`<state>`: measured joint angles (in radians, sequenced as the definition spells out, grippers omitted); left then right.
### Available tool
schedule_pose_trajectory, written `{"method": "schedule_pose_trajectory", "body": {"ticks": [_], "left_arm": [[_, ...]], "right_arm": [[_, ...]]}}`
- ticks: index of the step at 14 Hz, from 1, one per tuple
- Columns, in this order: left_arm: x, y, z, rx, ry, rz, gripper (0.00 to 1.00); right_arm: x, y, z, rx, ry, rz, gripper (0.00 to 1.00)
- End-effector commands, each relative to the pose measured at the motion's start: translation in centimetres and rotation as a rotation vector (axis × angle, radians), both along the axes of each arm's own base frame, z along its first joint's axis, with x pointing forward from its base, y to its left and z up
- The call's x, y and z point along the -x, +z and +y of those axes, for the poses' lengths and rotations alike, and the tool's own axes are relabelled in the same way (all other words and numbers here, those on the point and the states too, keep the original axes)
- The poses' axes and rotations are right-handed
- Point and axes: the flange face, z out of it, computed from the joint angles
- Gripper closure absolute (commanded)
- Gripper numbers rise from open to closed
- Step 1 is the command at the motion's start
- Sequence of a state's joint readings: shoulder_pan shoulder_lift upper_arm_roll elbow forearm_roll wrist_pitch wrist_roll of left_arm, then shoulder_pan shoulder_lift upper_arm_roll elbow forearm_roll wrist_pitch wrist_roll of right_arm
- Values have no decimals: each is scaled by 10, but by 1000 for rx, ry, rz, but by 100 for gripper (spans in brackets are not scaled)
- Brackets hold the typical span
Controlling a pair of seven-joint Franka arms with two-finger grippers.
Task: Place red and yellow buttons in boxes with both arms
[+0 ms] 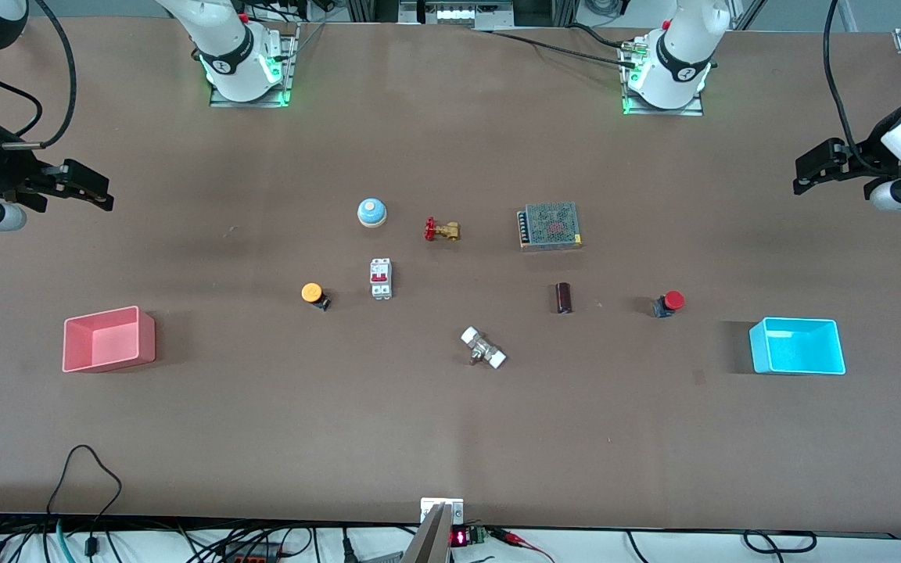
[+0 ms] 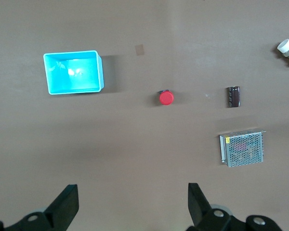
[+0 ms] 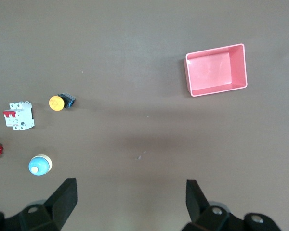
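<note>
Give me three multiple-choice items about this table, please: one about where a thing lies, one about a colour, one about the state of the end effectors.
1. Where does the red button lie?
A. in the pink box
B. on the table near the cyan box
C. on top of the metal mesh unit

2. What colour is the cap of the button beside the white circuit breaker?
A. orange-yellow
B. green
C. blue

3. What is the state of the left end effector and the right end effector?
A. both shut on buttons
B. one holds a box
C. both open and empty

Answers:
1. B: the front view shows it on the bare table, toward the left arm's end, outside the cyan box.
2. A: its round cap is orange-yellow in the front and right wrist views.
3. C: each wrist view shows fingers wide apart with nothing between them.
</note>
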<state>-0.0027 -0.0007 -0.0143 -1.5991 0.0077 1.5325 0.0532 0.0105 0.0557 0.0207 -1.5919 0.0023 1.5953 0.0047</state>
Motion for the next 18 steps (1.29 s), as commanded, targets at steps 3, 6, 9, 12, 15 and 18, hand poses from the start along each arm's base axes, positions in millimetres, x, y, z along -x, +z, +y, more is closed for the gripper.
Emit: {"method": "schedule_pose_trajectory", "body": {"ticks": [3, 6, 9, 12, 15, 18], "left_arm": [[-4, 4, 0, -21, -11, 4, 0], [-4, 4, 0, -21, -11, 4, 0], [-5, 4, 1, -15, -7, 1, 0], [-8, -7, -2, -21, -14, 30, 0], [-15, -10, -4, -10, -14, 32, 0], [-28, -25, -7, -20, -24, 52, 0]], "right_arm": [[1, 4, 0, 0, 9, 7, 0], [1, 1, 0, 1, 1, 14, 0], [-5, -23, 2, -8, 8, 57, 0], [-13, -51, 16, -36, 21, 99, 0], [-24, -95, 42, -57, -8, 95, 0], [-26, -136, 81, -32, -166, 102, 0]]}}
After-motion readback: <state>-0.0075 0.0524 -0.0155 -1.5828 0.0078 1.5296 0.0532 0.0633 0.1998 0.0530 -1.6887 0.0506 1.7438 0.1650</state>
